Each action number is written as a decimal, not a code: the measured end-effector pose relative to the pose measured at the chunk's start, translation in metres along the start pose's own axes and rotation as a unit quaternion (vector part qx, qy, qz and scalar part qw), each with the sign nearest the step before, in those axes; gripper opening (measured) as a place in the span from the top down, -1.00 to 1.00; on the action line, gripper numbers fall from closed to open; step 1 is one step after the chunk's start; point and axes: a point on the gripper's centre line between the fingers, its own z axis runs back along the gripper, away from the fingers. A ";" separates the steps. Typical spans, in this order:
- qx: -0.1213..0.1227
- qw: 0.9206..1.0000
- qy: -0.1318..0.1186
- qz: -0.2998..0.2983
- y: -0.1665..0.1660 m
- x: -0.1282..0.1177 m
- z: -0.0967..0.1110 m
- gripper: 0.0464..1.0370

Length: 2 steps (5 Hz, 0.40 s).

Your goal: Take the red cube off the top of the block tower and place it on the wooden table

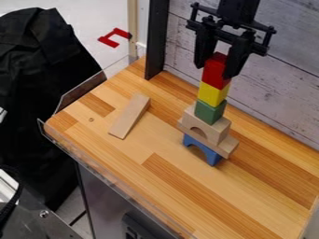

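Topping the tower (211, 112) — above a yellow block (211, 94) — a red block (214, 77) sits clasped by the pincer (215, 71).

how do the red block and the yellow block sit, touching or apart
Touching. The camera view shows the red block directly on top of the yellow block, its lower edges meeting the yellow with no gap between.

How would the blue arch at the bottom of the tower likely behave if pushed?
The blue arch looks like rigid painted wood, so it should keep its shape. Its flat-footed legs suggest sliding rather than rolling. With the plank, wooden arch and green, yellow and red blocks stacked above, a push could well topple the tower.
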 end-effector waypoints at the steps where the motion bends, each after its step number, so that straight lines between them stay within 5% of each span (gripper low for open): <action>1: -0.003 1.000 -0.004 -0.002 -0.001 -0.003 0.002 -0.02; 2: -0.008 1.000 -0.028 -0.006 0.002 -0.018 0.020 -0.02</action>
